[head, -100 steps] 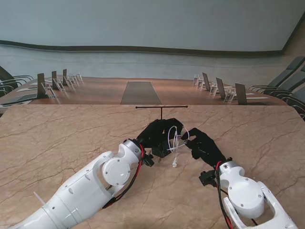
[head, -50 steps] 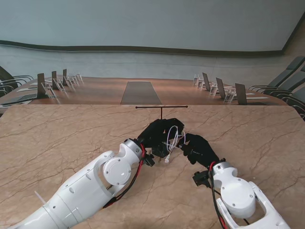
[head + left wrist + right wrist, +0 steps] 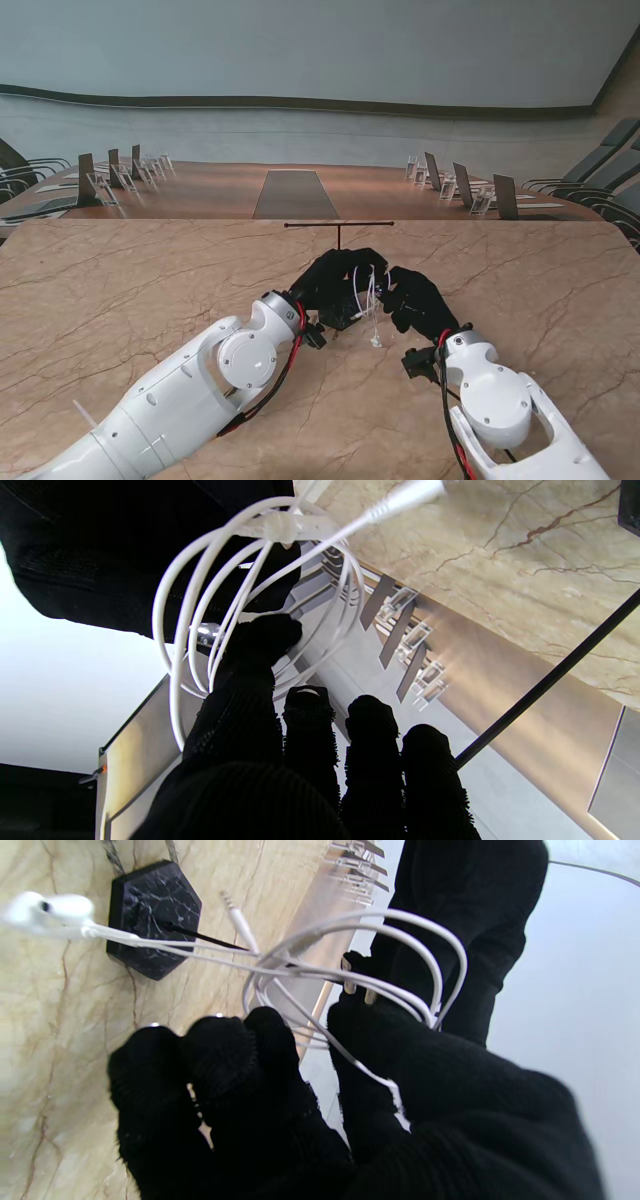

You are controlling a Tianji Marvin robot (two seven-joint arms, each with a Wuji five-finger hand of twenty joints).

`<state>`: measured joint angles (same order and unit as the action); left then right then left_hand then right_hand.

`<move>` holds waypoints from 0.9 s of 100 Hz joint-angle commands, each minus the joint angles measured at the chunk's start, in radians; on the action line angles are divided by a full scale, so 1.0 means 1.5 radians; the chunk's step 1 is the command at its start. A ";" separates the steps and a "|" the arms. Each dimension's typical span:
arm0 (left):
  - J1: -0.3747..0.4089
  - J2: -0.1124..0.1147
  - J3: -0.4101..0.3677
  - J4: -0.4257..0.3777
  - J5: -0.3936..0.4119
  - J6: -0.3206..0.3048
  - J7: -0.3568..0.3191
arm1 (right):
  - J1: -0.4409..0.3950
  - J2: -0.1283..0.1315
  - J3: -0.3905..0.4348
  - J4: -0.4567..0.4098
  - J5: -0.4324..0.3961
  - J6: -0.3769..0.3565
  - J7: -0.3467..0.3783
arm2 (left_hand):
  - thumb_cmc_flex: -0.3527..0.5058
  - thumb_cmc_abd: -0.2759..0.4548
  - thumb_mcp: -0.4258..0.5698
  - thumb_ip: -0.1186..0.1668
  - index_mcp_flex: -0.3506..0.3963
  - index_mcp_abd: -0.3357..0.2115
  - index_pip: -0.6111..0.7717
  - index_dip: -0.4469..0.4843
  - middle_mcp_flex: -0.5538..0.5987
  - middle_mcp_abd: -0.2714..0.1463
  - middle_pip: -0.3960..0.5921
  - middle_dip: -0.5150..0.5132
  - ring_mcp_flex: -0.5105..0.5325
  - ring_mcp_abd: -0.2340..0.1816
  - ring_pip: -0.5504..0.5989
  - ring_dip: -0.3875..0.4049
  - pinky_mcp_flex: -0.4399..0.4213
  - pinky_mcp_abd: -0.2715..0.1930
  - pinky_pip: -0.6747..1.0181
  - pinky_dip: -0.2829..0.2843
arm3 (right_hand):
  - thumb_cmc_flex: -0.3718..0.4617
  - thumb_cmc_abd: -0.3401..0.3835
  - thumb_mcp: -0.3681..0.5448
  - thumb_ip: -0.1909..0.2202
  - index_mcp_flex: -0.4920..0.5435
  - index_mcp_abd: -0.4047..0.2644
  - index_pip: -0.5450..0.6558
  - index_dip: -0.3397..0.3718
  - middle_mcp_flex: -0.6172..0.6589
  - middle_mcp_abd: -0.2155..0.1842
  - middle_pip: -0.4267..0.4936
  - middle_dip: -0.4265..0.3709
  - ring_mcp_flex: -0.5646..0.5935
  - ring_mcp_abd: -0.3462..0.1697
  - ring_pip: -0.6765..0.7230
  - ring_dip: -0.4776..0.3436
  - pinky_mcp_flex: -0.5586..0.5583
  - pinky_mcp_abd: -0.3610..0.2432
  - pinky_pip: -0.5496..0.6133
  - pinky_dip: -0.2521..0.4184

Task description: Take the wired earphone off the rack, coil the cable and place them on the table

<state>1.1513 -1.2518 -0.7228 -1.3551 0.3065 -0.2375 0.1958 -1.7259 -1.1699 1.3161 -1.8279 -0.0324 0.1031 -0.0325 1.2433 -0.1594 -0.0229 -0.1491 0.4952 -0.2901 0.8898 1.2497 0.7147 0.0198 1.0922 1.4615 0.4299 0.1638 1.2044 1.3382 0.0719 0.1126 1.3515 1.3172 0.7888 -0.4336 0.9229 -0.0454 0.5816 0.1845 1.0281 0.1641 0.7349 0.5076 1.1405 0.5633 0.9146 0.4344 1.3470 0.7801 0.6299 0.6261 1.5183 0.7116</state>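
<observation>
The white wired earphone (image 3: 372, 294) hangs in loops between my two black-gloved hands, off the rack. My left hand (image 3: 335, 281) is part open, with the coils (image 3: 200, 630) wound round one finger (image 3: 260, 645). My right hand (image 3: 421, 302) touches the loops from the right, and the cable (image 3: 380, 940) runs pinched between its thumb and fingers (image 3: 220, 1050). One loose end (image 3: 376, 342) dangles just above the table. The earbuds (image 3: 50, 910) and the jack plug (image 3: 240, 922) hang free. The thin black T-shaped rack (image 3: 338, 226) stands just behind the hands.
The rack's black hexagonal base (image 3: 152, 915) sits on the marble table (image 3: 120, 290) under the hands. Its crossbar (image 3: 550, 680) passes close to my left fingers. Beyond the table's far edge are a conference table and rows of chairs (image 3: 110, 170).
My right hand has shifted left toward the left hand and the loops. The dangling end swung left, then back right. The left arm has barely moved.
</observation>
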 commanded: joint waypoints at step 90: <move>0.013 0.002 -0.006 -0.016 0.038 0.003 0.016 | -0.070 0.031 0.078 -0.039 -0.044 -0.007 0.109 | 0.032 -0.018 0.051 0.009 0.051 -0.036 0.070 0.028 -0.178 -0.005 -0.161 0.017 -0.180 -0.062 -0.107 -0.053 -0.102 -0.045 -0.141 -0.153 | -0.228 0.187 -0.158 0.129 -0.264 -0.189 -0.188 0.043 -0.385 -0.156 -0.247 -0.149 -0.510 -0.112 -0.174 -0.048 -0.423 -0.299 -0.316 -0.021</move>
<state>1.1621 -1.2478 -0.7308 -1.3655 0.3595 -0.2362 0.2189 -1.8311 -1.1206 1.4362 -1.8815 -0.1054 0.0859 0.1303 1.2433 -0.1919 0.0014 -0.1491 0.5175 -0.2901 0.8916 1.2497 0.4943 0.0198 0.8798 1.4716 0.1974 0.1088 1.0599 1.2688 -0.0655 0.0756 1.1798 1.1050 0.4610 -0.1810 0.7201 0.1158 0.2316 -0.1089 0.7540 0.2166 0.1618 0.2948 0.7991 0.3617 0.1936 0.2935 1.0988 0.7250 0.0130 0.2252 1.0682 0.6624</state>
